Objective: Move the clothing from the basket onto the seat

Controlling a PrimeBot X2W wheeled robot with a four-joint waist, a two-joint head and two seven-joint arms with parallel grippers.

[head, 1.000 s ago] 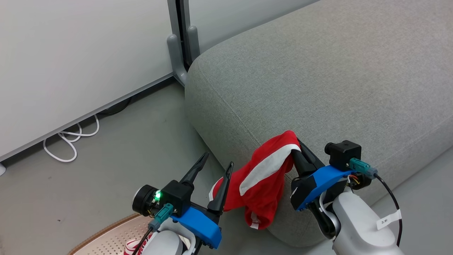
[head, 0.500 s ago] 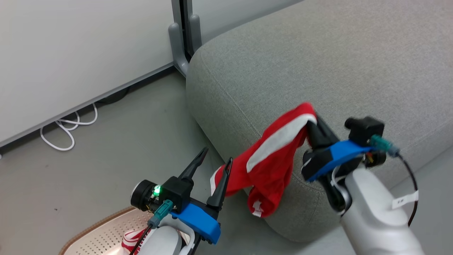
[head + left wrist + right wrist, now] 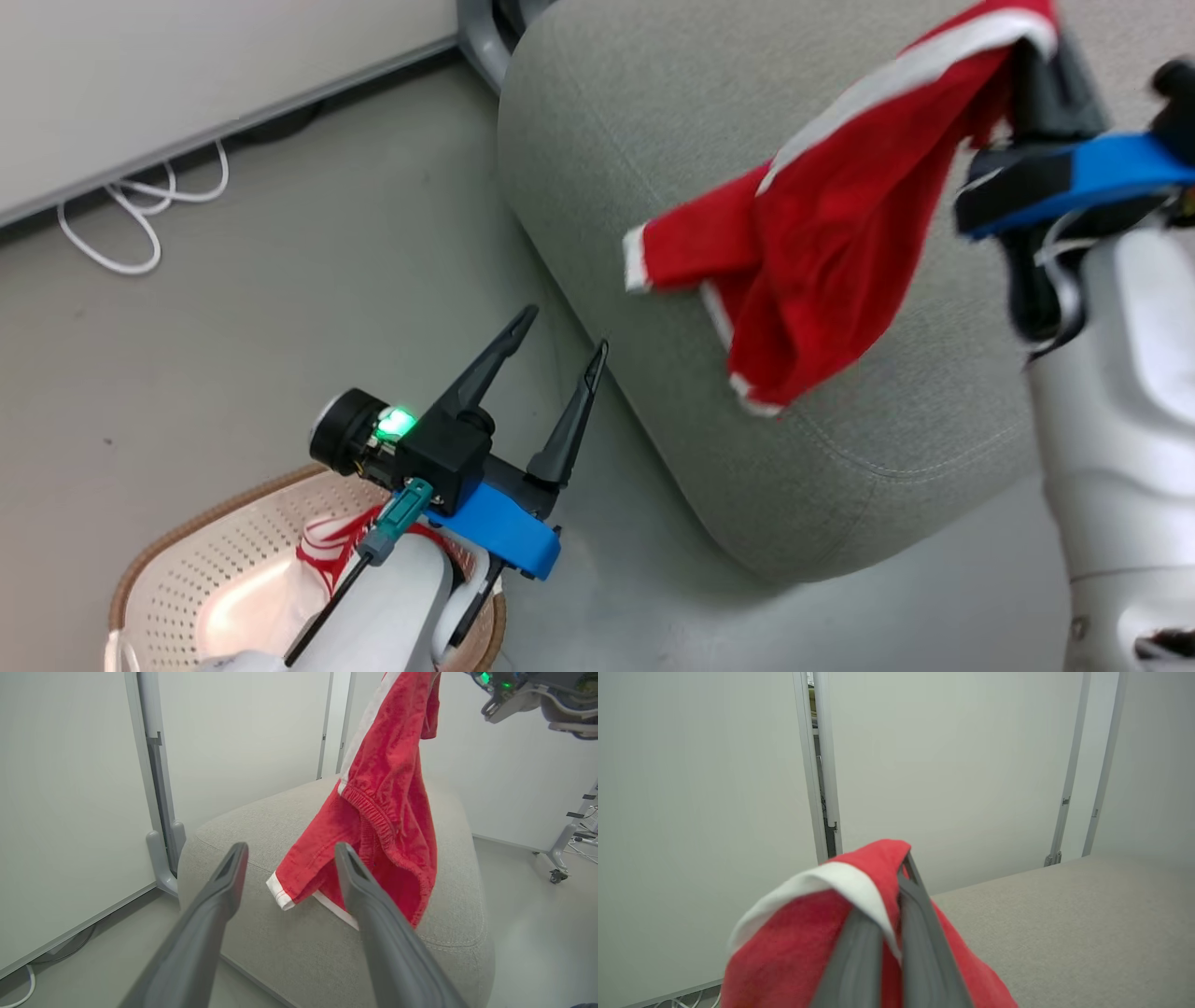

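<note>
Right gripper (image 3: 901, 875) is pinching a soft red white-trimmed garment (image 3: 822, 233); dangling below near the grey woven seat (image 3: 653, 187) edge, it risks slipping off. Left gripper (image 3: 565, 329) is gaping.

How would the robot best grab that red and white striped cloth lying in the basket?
Probably from straight above, through the open top of the basket: its walls ring the striped cloth, so a sideways approach looks blocked. Pinch a bunched fold in the visible red-and-white part; soft crumpled fabric offers a ridge to close on. The robot's left arm hides the rest.
</note>
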